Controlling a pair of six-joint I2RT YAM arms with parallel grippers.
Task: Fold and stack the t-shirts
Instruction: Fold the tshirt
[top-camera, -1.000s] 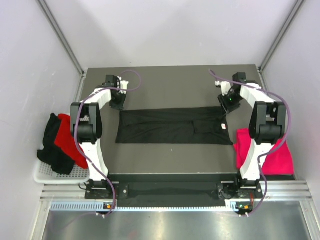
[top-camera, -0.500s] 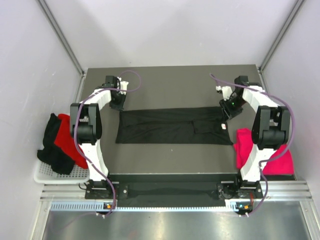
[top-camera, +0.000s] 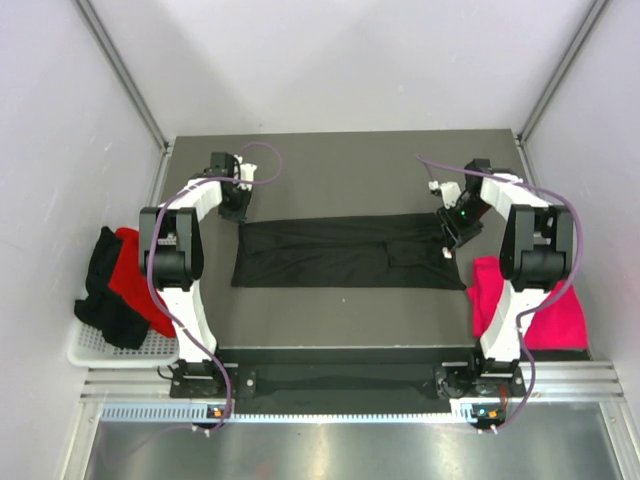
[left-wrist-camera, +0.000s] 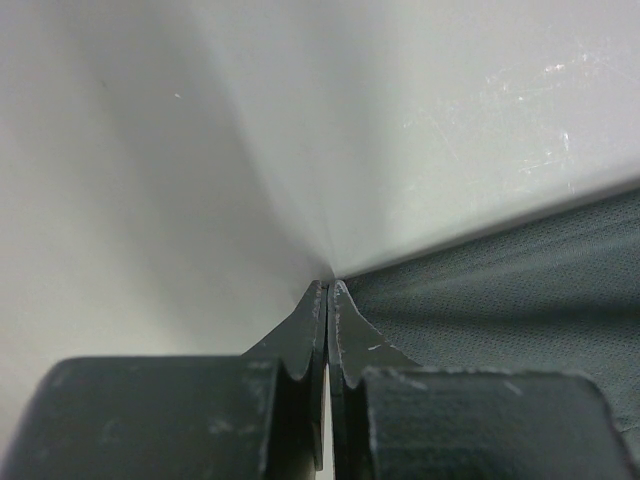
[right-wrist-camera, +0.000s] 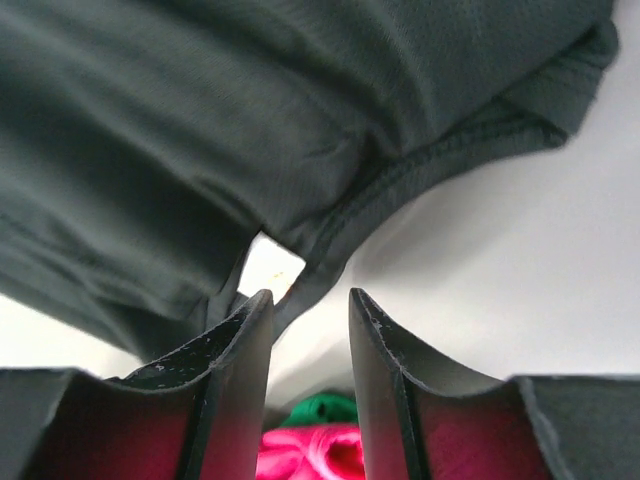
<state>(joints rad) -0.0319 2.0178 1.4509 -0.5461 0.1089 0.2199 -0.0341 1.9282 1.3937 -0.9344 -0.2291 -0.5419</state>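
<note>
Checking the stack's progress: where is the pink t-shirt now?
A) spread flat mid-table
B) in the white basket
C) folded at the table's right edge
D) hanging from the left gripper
C: the pink t-shirt lies folded at the table's right edge; the black t-shirt is the one spread flat mid-table.

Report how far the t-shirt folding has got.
Done: the black t-shirt lies narrowed into a long strip mid-table. In hand: the left gripper is shut at its left corner, the right gripper open at its tagged end. Left: finishing that fold, then the red and black t-shirts bunched on the basket.
</note>
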